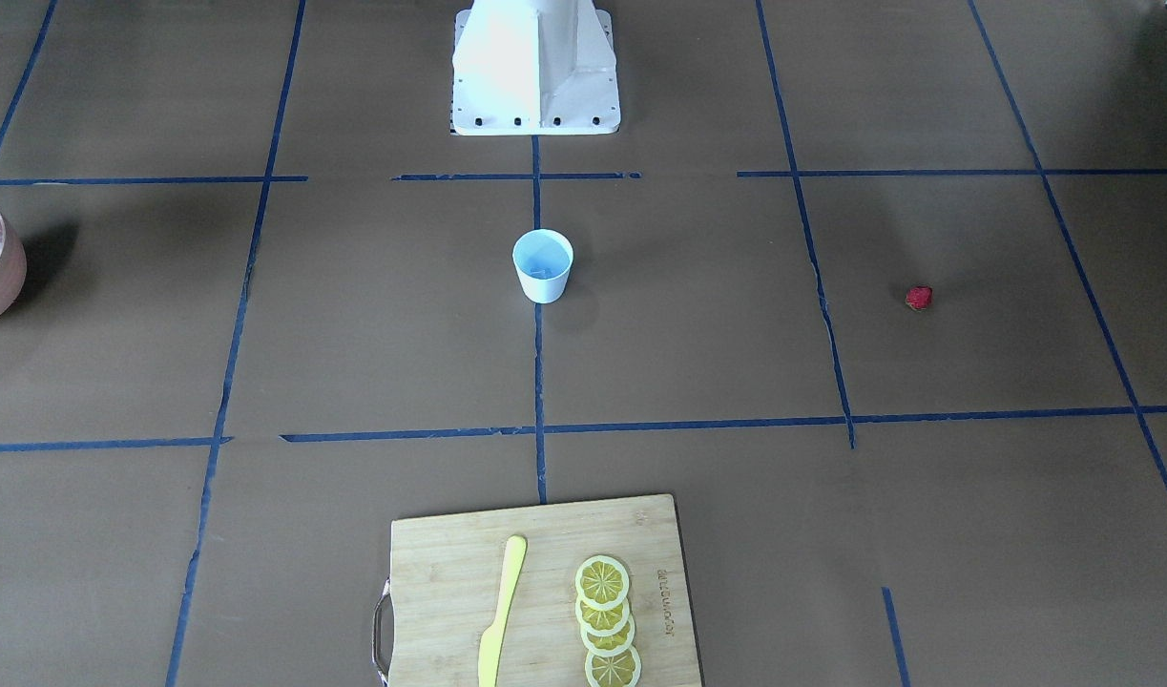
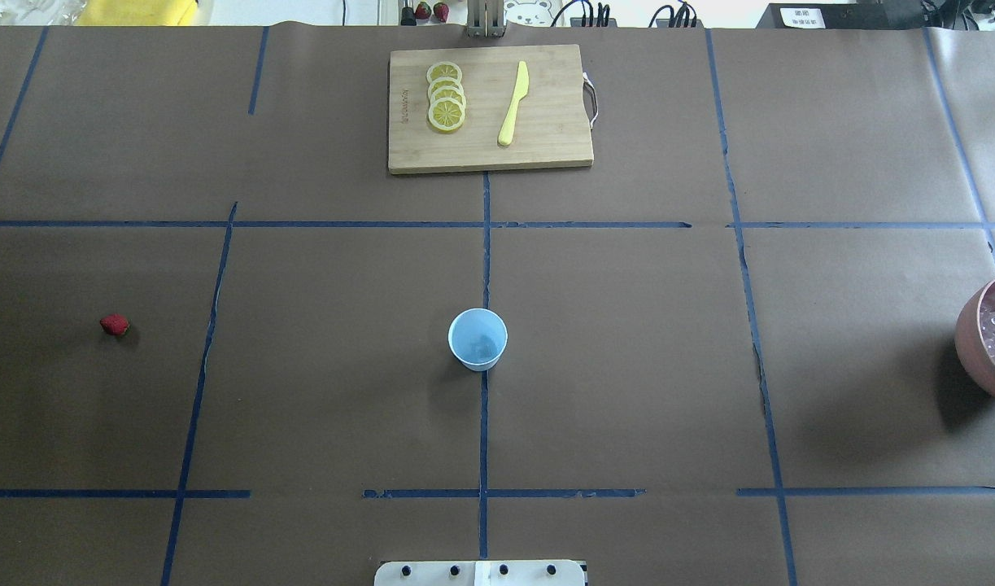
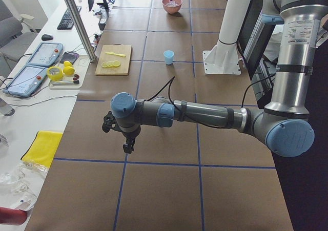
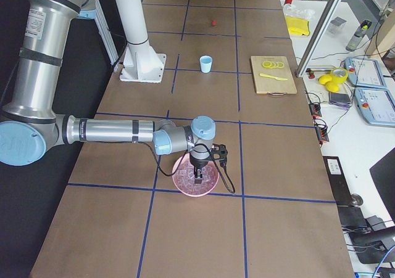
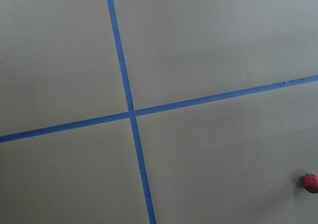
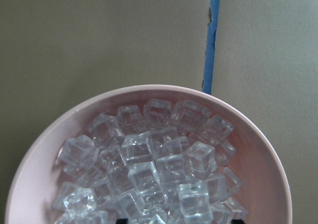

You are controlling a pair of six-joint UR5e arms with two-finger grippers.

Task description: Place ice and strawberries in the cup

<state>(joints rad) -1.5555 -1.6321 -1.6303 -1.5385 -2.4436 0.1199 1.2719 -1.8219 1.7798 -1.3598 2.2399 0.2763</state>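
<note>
The pale blue cup (image 2: 477,338) stands upright at the table's middle, and I cannot tell what is inside it. One red strawberry (image 2: 115,325) lies alone on the robot's left side; it also shows at the lower right edge of the left wrist view (image 5: 311,182). The ice (image 6: 164,169) fills the pink-brown bowl (image 6: 149,90) at the robot's far right. My right gripper (image 4: 197,178) hangs just above the ice; its dark fingertips show apart at the wrist view's bottom edge, open and empty. My left gripper (image 3: 127,145) hovers over bare table near the strawberry; I cannot tell whether it is open or shut.
A wooden cutting board (image 2: 546,146) with several lemon slices (image 2: 446,98) and a yellow knife (image 2: 513,104) lies at the far side of the table. The robot's white base (image 1: 535,67) stands behind the cup. Blue tape lines grid the brown table.
</note>
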